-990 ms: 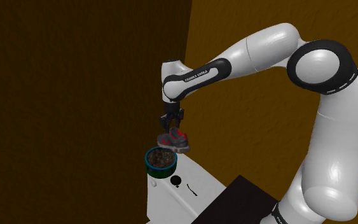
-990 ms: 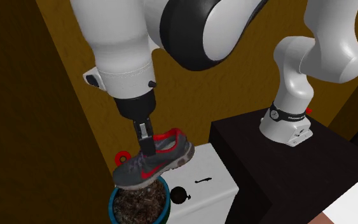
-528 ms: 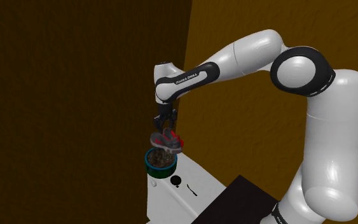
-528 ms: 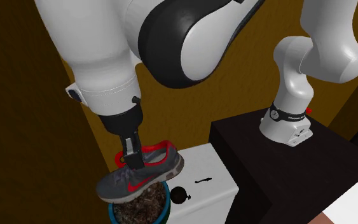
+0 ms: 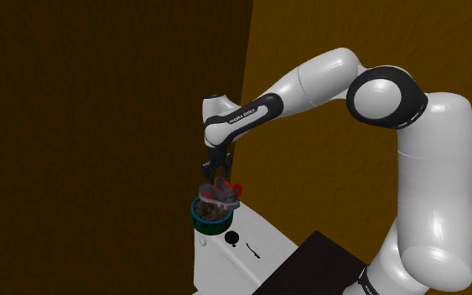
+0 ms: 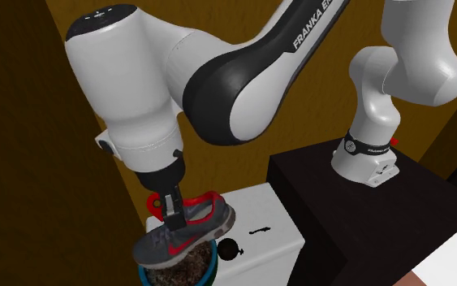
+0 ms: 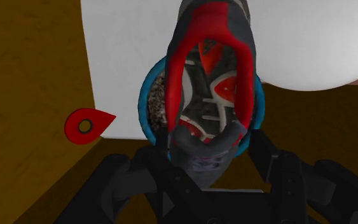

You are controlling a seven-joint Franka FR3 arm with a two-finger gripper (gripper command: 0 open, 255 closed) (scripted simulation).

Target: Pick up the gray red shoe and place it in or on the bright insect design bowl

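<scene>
Status: gripper (image 6: 173, 213) hangs straight down off the arm (image 6: 218, 89). Jaws are clamped on the shoe (image 6: 184, 236) at the tongue-end collar, so the shoe's in the air and held.

Shoe = grey upper, red lining + red side mark. In the 2nd ext view it's tilted: toe low toward that view's left, heel higher toward its right.

Shoe is directly over the bowl (image 6: 147, 275) (blue rim, speckled brown inside). In the 2nd ext view the toe half overlaps the bowl mouth. Can't tell if the sole touches the rim.

Wrist view looks down into the shoe's (image 7: 212, 95) red-lined opening. The bowl's (image 7: 144, 108) blue rim curves out on both sides under it, so approx centred. Shoulder view agrees: shoe (image 5: 219, 194) just above bowl (image 5: 211, 219), gripper (image 5: 218, 174) on top.

Bowl is at the corner of a white top (image 6: 271, 213), on the 2nd ext view's left, close to the brown wall (image 6: 80, 49).

- Round black item (image 6: 229, 248): on the top, just right of the bowl in that view.
- Thin black squiggle (image 6: 257, 231): on the top, further right.
- Red teardrop tag (image 7: 87, 125): beside the top's edge, near the bowl but apart from it.
- Black stand (image 6: 356, 211): just beside the top on that view's right, w/ the arm base on it.
</scene>
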